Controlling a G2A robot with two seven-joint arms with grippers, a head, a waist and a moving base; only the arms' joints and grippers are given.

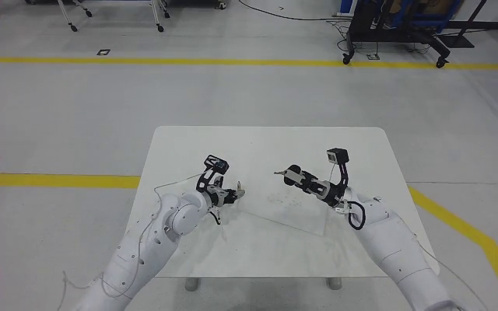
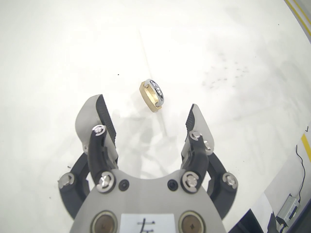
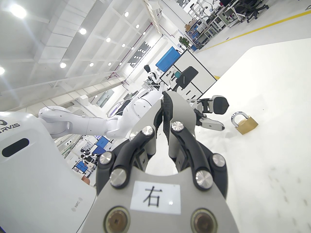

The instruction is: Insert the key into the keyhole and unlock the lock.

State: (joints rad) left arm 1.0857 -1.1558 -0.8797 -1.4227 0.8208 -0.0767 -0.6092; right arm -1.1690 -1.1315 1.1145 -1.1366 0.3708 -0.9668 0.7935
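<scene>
See one brass padlock (image 2: 152, 96) with a silver shackle, lying on the white table (image 1: 272, 148) toward the left arm's side of the middle, just beside a faint seam in the tabletop. Note small dark specks and a patch of grey scuff marks on the surface near it.

Around the table, see pale grey floor (image 1: 233, 101) crossed by yellow lines (image 1: 233, 60), with wheeled frames (image 1: 117, 12) and a dark cart (image 1: 397, 31) at the far side. Through the right wrist view, see a tall white hall with rows of ceiling lights, and desks and chairs in the distance.

Find the left gripper (image 2: 145, 104) low over the table, just short of the padlock. Its fingers (image 2: 105, 120) are spread wide, with a gap broader than the lock; they hold nothing and touch nothing, ribbed pads bare.

Find the right gripper (image 3: 164, 98) held over the table, well apart from the padlock. Its fingers (image 3: 179, 112) are pressed together, pinching the key (image 1: 278, 172), a thin sliver poking past the tips toward the left arm.

Count one padlock, one key, two grippers, one table.
</scene>
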